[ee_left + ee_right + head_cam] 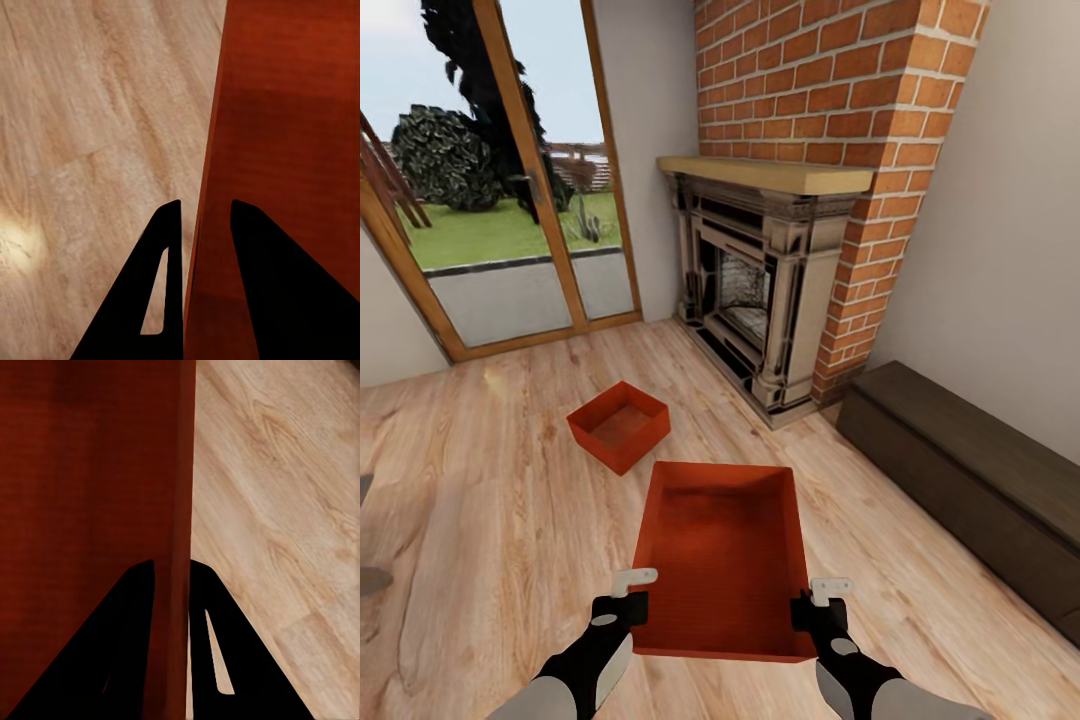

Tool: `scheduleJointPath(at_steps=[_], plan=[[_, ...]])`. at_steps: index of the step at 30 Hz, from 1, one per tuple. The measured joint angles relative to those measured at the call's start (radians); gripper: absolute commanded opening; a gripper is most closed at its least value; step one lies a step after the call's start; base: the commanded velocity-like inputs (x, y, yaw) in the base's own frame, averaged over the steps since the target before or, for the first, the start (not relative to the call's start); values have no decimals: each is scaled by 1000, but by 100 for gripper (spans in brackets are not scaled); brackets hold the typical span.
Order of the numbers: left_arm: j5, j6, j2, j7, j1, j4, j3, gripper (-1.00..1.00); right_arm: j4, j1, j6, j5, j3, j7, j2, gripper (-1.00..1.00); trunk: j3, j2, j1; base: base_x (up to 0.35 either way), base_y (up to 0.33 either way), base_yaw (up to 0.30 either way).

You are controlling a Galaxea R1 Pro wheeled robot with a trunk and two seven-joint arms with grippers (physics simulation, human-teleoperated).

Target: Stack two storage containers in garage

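Note:
One orange-red storage container (725, 555) is held in front of me over the light wood floor of the living room. My left gripper (635, 595) is shut on its left wall near the front corner, and my right gripper (815, 598) is shut on its right wall. In the left wrist view the left gripper (202, 225) straddles the thin wall of the container (292, 150). The right wrist view shows the right gripper (172, 577) clamped the same way on the container (90, 472). The second storage container (618, 425) rests on the floor ahead and slightly left, empty.
An ornate fireplace (760, 290) with a brick column (840, 100) stands ahead on the right. A low dark bench (970, 480) runs along the right wall. Wood-framed glass doors (510, 200) fill the back left. Wood floor (480, 500) stretches to the left.

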Motion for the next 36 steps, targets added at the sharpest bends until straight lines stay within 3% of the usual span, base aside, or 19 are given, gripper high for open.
scheduleJointPath(at_steps=[36], plan=[[-1, 0, -1, 1, 1, 0, 0, -100, 0, 0, 0, -1, 0, 1, -1, -100, 57, 0, 0, 0, 0, 80]])
